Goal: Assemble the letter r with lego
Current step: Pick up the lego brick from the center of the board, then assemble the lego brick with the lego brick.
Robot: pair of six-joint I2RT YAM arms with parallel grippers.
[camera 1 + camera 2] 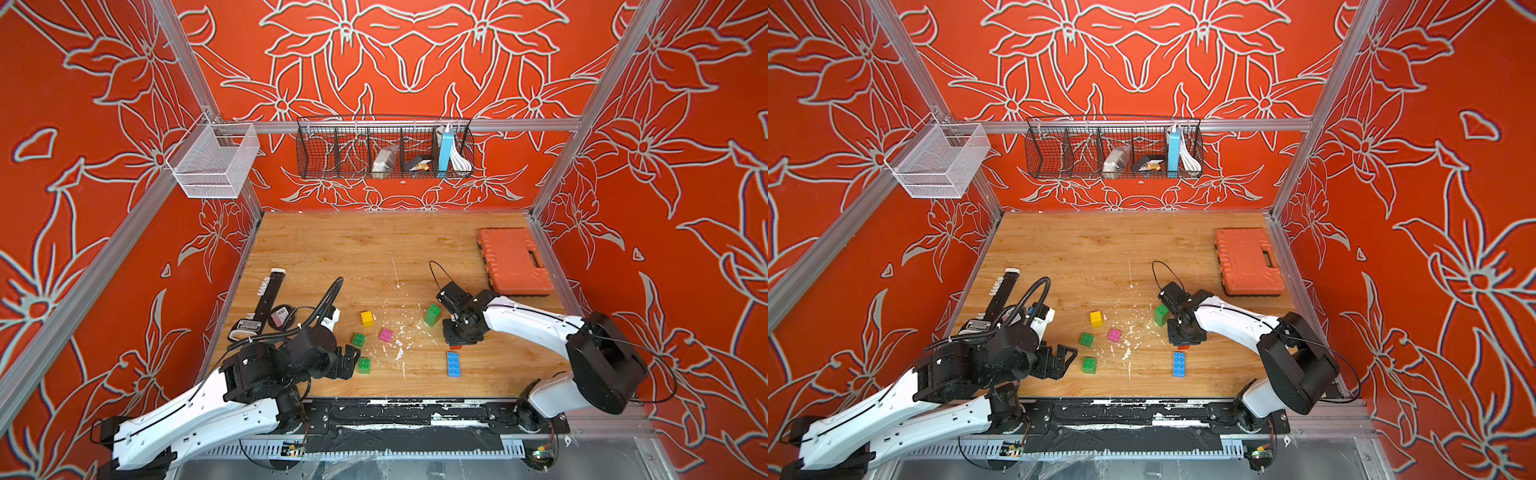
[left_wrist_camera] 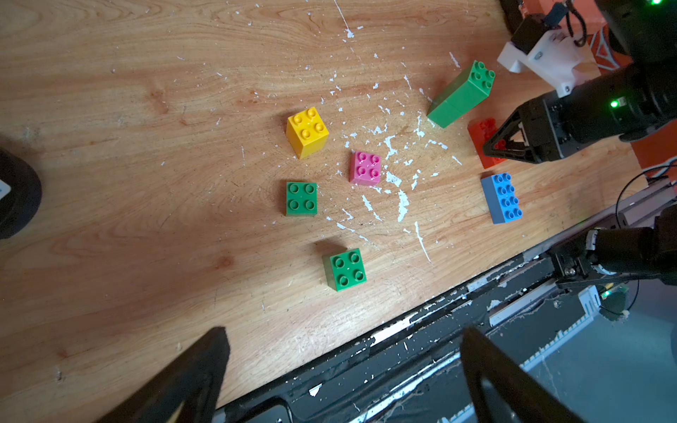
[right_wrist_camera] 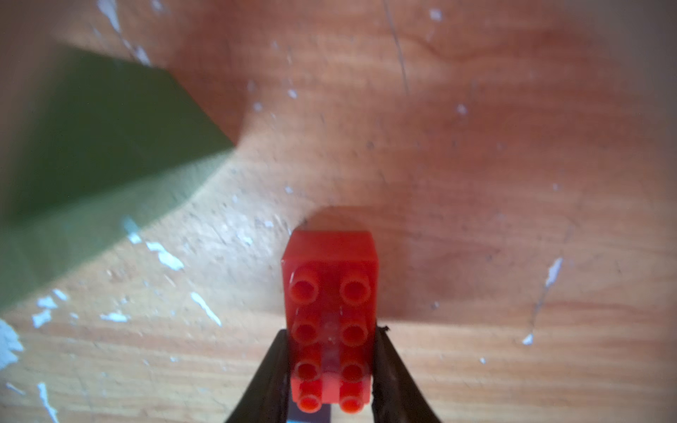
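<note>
My right gripper is shut on the long sides of a red 2x4 lego brick, which rests on the wooden table. In the left wrist view the red brick lies between a two-high green stack and a blue 2x4 brick. A yellow brick, a pink brick and two single green bricks stand loose in the middle front. My left gripper hovers open and empty over the table's front edge, beside the nearer green brick.
An orange ribbed case lies at the back right. A long black tool and a black round disc sit at the left edge. White flecks litter the middle. A black rail borders the front.
</note>
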